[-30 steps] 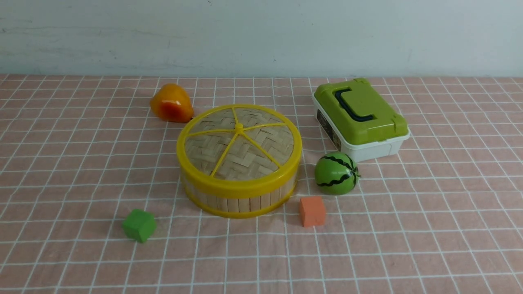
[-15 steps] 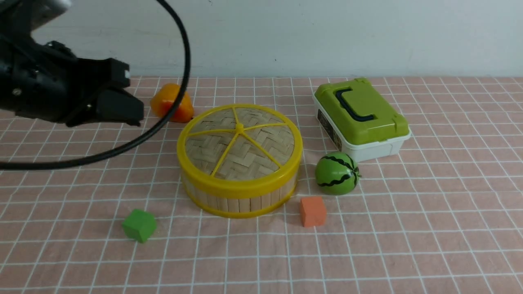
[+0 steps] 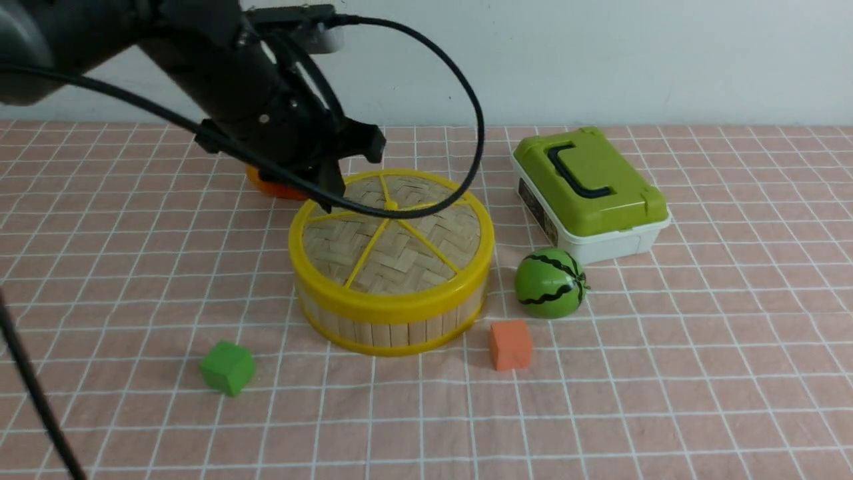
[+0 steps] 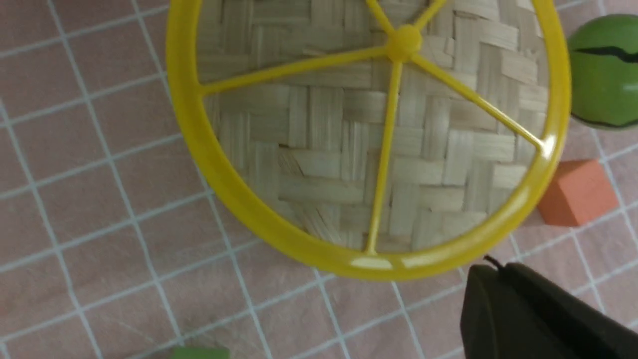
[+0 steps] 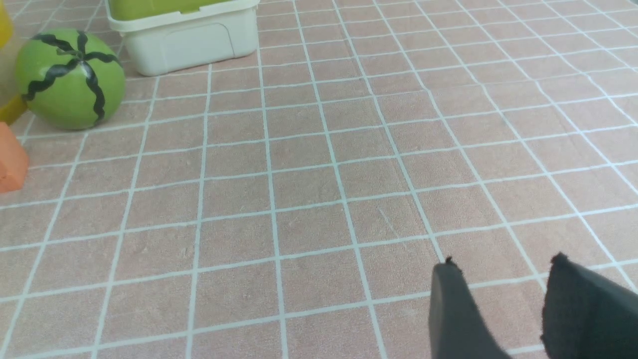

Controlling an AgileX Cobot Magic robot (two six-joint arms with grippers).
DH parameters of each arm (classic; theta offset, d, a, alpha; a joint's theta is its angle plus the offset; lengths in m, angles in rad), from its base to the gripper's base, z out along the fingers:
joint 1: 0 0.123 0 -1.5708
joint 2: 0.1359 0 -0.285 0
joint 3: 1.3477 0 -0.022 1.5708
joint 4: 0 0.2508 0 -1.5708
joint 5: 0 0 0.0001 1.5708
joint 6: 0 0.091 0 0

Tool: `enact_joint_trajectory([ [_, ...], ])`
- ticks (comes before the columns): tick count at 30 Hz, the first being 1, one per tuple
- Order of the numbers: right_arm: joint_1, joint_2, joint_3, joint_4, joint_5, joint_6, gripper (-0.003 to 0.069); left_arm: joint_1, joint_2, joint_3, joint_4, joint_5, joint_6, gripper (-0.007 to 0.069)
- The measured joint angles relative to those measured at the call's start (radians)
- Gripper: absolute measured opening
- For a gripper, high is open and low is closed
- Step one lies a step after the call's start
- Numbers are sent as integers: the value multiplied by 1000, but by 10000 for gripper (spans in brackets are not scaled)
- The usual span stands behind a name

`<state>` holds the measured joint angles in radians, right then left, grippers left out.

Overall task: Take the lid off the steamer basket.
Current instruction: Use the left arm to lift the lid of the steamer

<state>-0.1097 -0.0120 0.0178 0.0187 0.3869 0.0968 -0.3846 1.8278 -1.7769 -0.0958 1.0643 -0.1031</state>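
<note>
The lid (image 3: 391, 230) sits on the steamer basket (image 3: 390, 327), near the toy watermelon (image 3: 550, 283). The left gripper (image 3: 331, 189) hangs over its far rim, fingers pressed together, empty. The right gripper (image 5: 503, 262) stands parted, holding nothing.

The left gripper (image 3: 331, 185) and its cable (image 3: 468, 133) hide most of the orange toy fruit (image 3: 280, 192) and part of the lid's (image 3: 390, 233) far rim, the left wrist view's edges cut off the lid, the toy watermelon (image 4: 605, 70) and the green cube (image 4: 199, 353), and the label (image 3: 535, 208) on the green-lidded box (image 3: 600, 193) is too small to read.
</note>
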Motion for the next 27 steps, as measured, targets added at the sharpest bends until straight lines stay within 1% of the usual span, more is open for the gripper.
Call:
enact_joint_trajectory([
  [3,0,0,0,0,0,0,241,-38,102,-123,81,37,-39,-13],
  [7,0,0,0,0,0,0,241,-67,200,-251,116,56,-44,-10],
  [8,0,0,0,1,0,0,241,-80,254,-324,123,57,-44,18],
  [10,0,0,0,1,0,0,241,-85,288,-368,128,57,-44,55],
  [11,0,0,0,1,0,0,241,-86,315,-399,136,57,-44,101],
  [12,0,0,0,1,0,0,241,-86,324,-408,139,57,-44,108],
  [13,0,0,0,1,0,0,241,-86,355,-438,158,60,-42,170],
  [14,0,0,0,1,0,0,241,-86,355,-438,160,60,-42,170],
  [15,0,0,0,0,0,0,241,-85,378,-459,173,63,-40,230],
  [16,0,0,0,0,0,0,241,-85,392,-466,180,63,-40,264],
  [17,0,0,0,0,0,0,241,-85,403,-467,184,63,-40,293],
  [19,0,0,0,1,0,0,241,-85,420,-470,186,60,-40,327],
  [21,0,0,0,1,0,0,241,-85,432,-471,186,57,-40,340],
  [24,0,0,0,0,0,0,241,-85,442,-471,185,57,-40,329],
  [27,0,0,0,0,0,0,241,-85,451,-471,186,63,-40,268],
])
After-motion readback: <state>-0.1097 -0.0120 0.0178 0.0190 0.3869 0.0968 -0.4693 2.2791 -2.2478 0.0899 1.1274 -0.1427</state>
